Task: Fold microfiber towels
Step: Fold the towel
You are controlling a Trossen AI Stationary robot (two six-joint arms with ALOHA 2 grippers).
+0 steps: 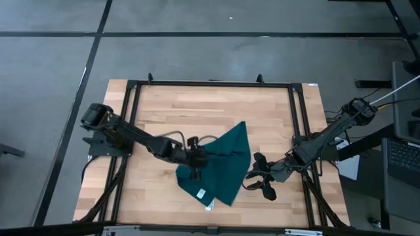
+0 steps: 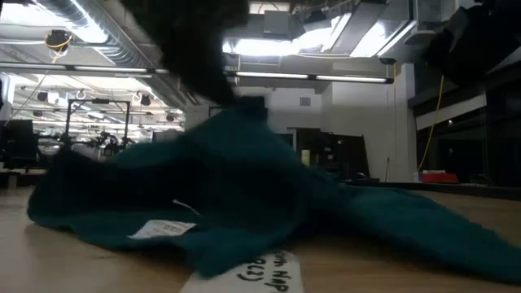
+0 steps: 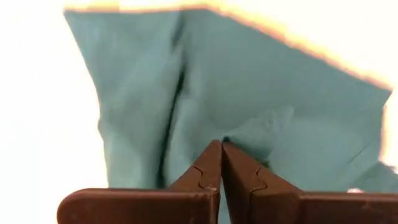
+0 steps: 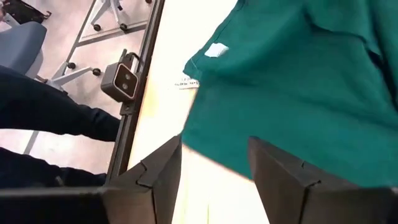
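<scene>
One towel (image 1: pixel 226 164) edge (left gripper (image 1: pixel 195 160)-pinched)

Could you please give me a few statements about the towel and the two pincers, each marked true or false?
1. The left pincer is shut on the towel. True.
2. The right pincer is shut on the towel. False: it is open, at the towel's edge, with the edge showing between its fingers.
3. The towel lies flat and spread out. False: it is rumpled and bunched.
4. A white tag shows on the towel. True.
5. The towel is red. False: it is dark teal-green.
</scene>
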